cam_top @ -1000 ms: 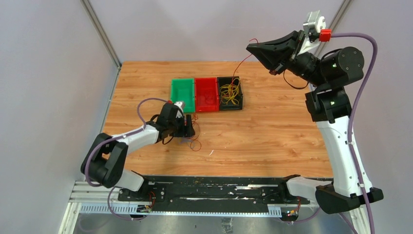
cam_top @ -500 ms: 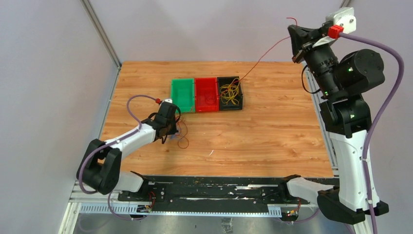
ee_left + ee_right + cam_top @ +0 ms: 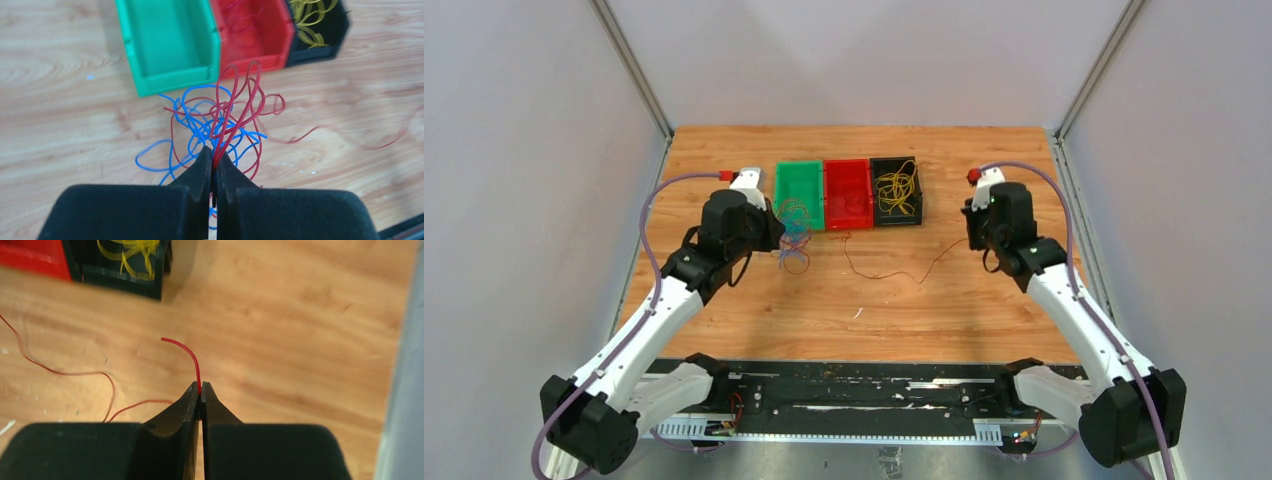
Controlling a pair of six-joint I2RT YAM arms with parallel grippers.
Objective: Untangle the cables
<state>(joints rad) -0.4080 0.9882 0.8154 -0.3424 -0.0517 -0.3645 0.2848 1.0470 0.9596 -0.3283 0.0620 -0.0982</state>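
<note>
The left tool (image 3: 213, 152) has its two fingers pressed together on several red loops of the red and blue bundle (image 3: 220, 125). The red loops rise straight out from the tips, and the blue loops spread around and behind them, to both sides of the tool. Just beyond the bundle stand three bins in a touching row: the green bin (image 3: 165, 45) ahead and slightly left of the tips, the red bin (image 3: 250, 30) ahead and slightly right, and the black bin (image 3: 320, 30) farthest right, holding the yellow cables (image 3: 310, 15).

The right tool (image 3: 200, 386) is likewise closed, pinching the single red cable (image 3: 192, 360) near its end. A short curved stub sticks out beyond the tips and bends to the tool's left. The rest of this cable comes out beside the left finger and trails in loose curves over the worktop away to the tool's left. In the top view it runs across towards the bundle at the left tool, but whether it is caught in that bundle I cannot tell. Far ahead and to the left of the right tool sits the corner of the black bin, with the red bin beside it.
</note>
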